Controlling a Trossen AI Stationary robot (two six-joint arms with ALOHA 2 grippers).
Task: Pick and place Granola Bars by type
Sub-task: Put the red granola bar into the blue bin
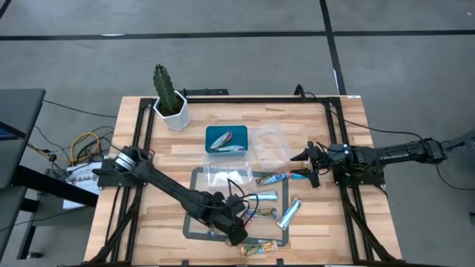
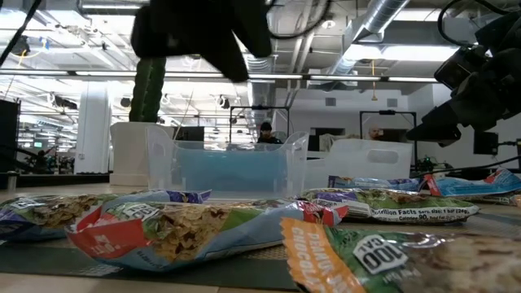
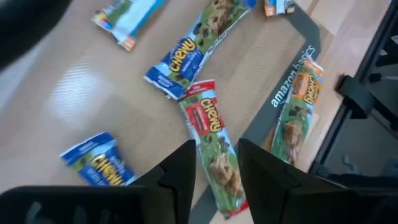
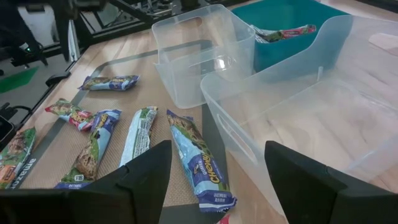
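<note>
Bars (image 4: 198,160) are lying loose on the mat (image 1: 199,178). Left gripper (image 3: 216,171), fingers narrowly parted, is hovering over a red bar (image 3: 212,146). Right gripper (image 4: 214,186) is gaping wide beside two empty clear tubs (image 4: 311,118). Beyond, the teal tray (image 4: 280,28) is holding a few bars.

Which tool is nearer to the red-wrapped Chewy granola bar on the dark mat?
The left. The left tool hangs open right over the red-wrapped Chewy granola bar, its fingers on either side. The right tool is far off, beside the clear plastic tub.
</note>
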